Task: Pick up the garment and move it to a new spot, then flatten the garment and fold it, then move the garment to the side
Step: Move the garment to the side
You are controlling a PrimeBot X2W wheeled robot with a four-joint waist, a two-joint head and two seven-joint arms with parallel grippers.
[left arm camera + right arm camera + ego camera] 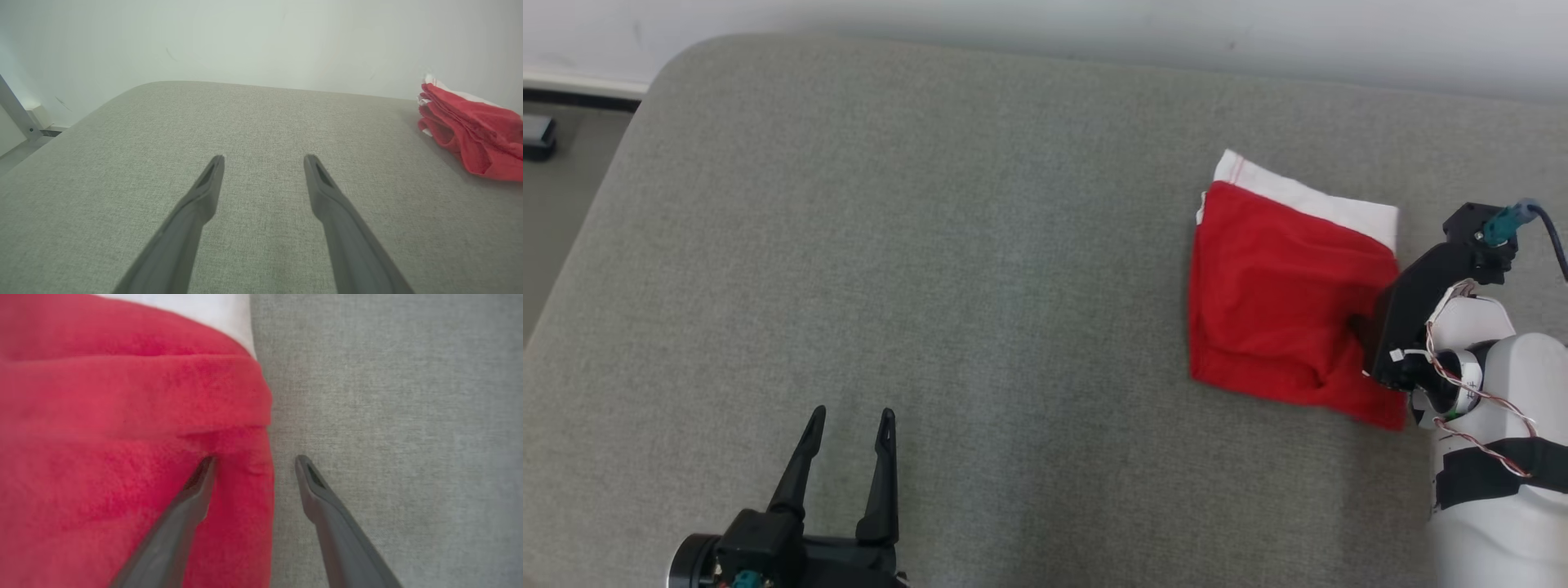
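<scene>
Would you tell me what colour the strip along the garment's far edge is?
The strip is white; the garment is otherwise red. Best in head view.

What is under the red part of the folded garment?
A white layer shows past its far edge, lying on the grey cushion. The rest underneath is covered.

Head looks down, wrist views low, all share garment (1282, 310)

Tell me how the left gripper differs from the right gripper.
The left gripper sits over bare grey cushion, away from the garment; right gripper straddles the garment's edge. The left gripper points forward along the cushion; right gripper points down at it. Both are open, holding nothing.
</scene>
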